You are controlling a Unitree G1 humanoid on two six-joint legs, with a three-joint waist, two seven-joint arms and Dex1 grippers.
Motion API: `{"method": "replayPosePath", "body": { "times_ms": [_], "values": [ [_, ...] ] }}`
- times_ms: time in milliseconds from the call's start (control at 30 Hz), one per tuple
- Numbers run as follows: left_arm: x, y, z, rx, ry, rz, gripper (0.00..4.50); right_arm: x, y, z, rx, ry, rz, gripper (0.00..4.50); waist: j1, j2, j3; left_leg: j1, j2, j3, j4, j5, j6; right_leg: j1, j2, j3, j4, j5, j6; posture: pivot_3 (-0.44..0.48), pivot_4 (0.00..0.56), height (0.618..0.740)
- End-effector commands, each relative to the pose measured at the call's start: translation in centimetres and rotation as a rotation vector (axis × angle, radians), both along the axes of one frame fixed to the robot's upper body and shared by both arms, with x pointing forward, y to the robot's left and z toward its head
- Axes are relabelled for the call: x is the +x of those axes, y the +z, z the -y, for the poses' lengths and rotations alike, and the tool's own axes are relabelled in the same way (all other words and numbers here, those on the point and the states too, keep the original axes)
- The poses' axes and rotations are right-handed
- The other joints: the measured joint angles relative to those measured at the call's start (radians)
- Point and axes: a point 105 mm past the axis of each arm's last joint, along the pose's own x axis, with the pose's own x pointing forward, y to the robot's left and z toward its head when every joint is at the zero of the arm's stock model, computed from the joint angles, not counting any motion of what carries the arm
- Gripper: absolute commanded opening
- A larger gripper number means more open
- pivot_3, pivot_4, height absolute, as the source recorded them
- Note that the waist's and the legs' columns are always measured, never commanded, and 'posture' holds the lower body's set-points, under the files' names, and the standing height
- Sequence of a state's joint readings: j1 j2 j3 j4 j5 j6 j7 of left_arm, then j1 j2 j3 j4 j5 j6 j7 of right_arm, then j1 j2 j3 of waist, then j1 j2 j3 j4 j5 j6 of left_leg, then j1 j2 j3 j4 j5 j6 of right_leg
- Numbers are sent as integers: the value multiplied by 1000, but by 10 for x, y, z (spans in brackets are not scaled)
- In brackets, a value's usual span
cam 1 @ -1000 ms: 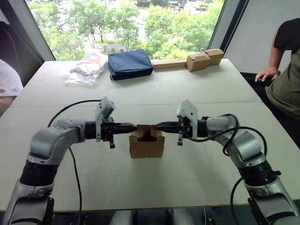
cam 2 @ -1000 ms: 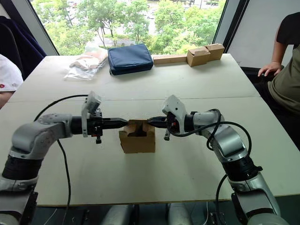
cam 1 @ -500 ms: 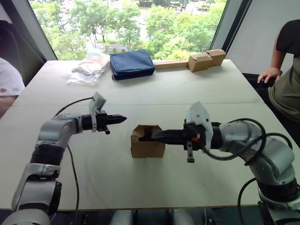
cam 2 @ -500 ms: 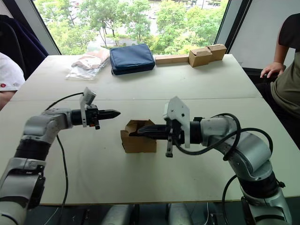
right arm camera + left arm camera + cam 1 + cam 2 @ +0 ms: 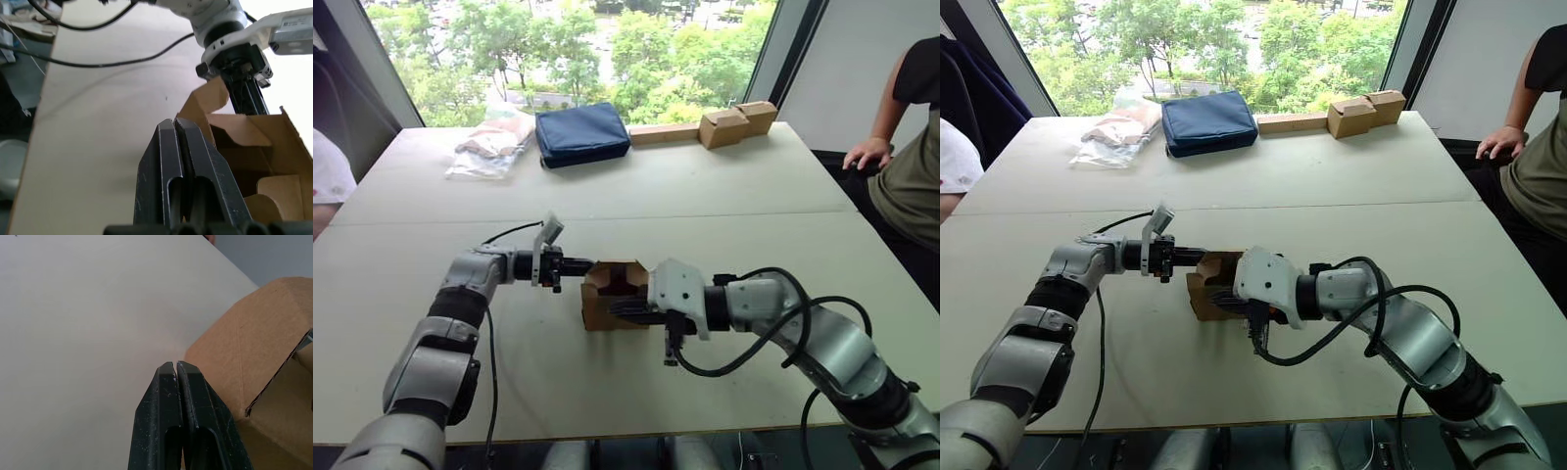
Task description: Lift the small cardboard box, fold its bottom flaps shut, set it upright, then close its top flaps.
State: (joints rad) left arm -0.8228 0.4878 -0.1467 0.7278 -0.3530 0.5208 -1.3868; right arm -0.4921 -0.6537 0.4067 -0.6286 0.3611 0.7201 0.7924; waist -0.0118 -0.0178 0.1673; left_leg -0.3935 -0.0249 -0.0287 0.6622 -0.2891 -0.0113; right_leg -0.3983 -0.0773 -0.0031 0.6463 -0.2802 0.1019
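Head views: the box (image 5: 617,294) sits mid-table (image 5: 724,196), top open. The left gripper (image 5: 584,265) meets its left upper edge; the right gripper (image 5: 617,309) lies against its front wall.

Left wrist view: fingers (image 5: 168,416) pressed together, empty, beside a box flap (image 5: 244,352).

Right wrist view: fingers (image 5: 171,181) clenched, empty, at the open box.

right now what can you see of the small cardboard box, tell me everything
The small cardboard box is plain brown corrugated card with no print, standing on the white table with its open end up. Its top flaps are partly folded inward, not closed. The shut left gripper meets its upper left edge; the shut right gripper lies against its front wall.
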Motion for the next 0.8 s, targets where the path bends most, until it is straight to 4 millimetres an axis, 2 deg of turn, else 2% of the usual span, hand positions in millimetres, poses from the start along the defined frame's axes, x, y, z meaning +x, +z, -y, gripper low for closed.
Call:
{"method": "replayPosePath", "body": {
  "times_ms": [33,333,800],
  "values": [
    [0,6,6,9,-43,46,57,8,7,-2,-1,0,69,0,0,0,0,0,0,0,0,0,0,0,0,0,0,0,0,0,150,740],
    [0,8,10,19,-55,77,57,16,6,-8,12,-6,66,0,0,0,0,0,0,0,0,0,0,0,0,0,0,0,0,0,150,740],
    [-4,5,7,46,-52,82,57,25,-4,-14,34,-36,45,0,-1,0,0,0,0,0,1,0,0,0,0,0,1,0,0,0,150,740]
  ]
}}
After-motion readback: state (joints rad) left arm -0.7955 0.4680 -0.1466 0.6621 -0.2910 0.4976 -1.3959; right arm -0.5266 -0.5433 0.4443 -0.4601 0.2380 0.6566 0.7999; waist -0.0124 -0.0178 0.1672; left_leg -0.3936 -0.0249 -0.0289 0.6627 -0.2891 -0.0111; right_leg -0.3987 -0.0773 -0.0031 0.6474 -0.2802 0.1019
